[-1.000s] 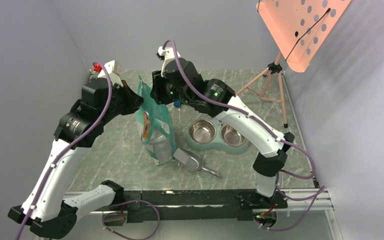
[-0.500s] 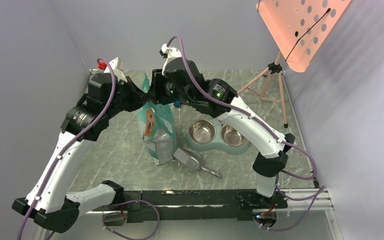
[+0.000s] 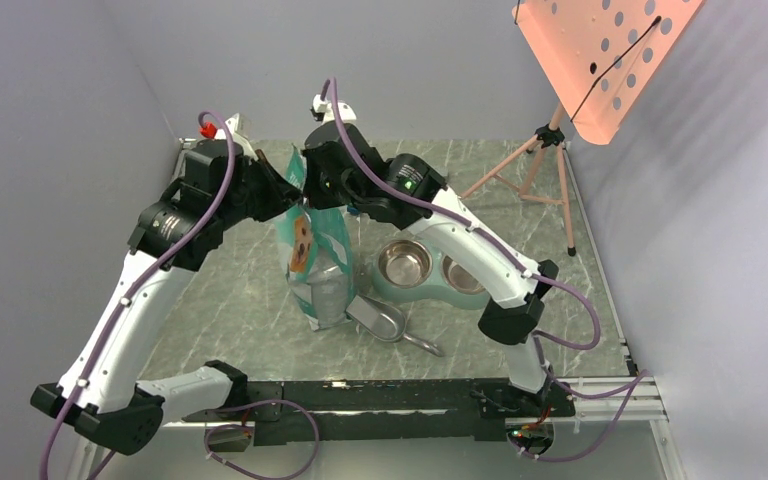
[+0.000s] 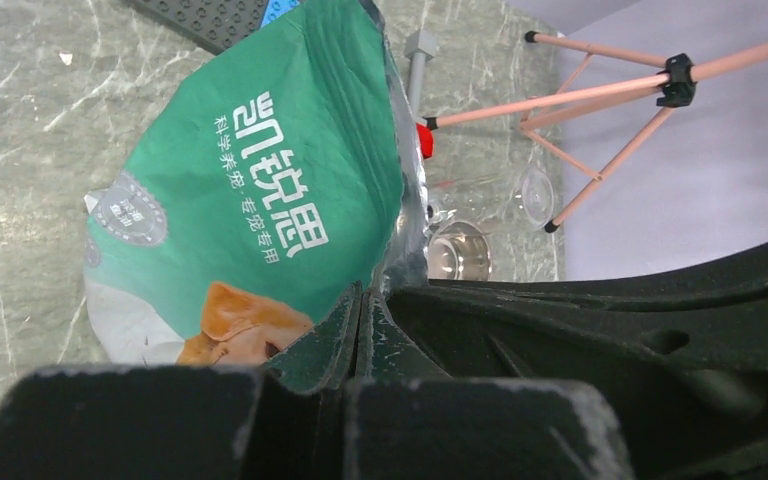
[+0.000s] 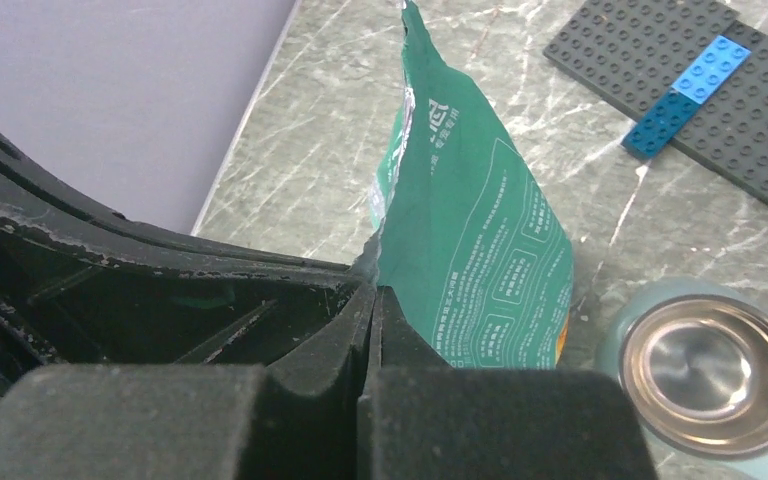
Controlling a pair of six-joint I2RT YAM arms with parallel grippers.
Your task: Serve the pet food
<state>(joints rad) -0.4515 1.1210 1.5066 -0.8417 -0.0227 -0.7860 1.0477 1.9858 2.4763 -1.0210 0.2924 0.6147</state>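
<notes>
Pinching the teal-and-white pouch (image 3: 312, 250) by its ragged top edge from two sides: on the dog-printed face with the left fingers (image 4: 335, 335), pressed shut on the film, and on the text-printed back with the right fingers (image 5: 345, 330), likewise closed flat on the foil lip. Standing upright, base apparently down on the marbled worktop (image 3: 230, 300), just beside the grey-green twin bowl dish (image 3: 388, 292), with the metal scoop (image 3: 380, 320) lying close by its foot. No sight of the pet food itself, presumably down inside the pouch, well below both sets of fingers. Likely to behave as a loose, light, dry mass: prone to shift and spill once tipped, impossible to pinch directly. Best handled through its soft, crinkly, rather slick packet, taken at the stiffer rim or upper corners as here, or lifted out with the scoop. Worth guarding against film slipping from so thin a bite, and against the mouth folding shut when pulled apart.
</notes>
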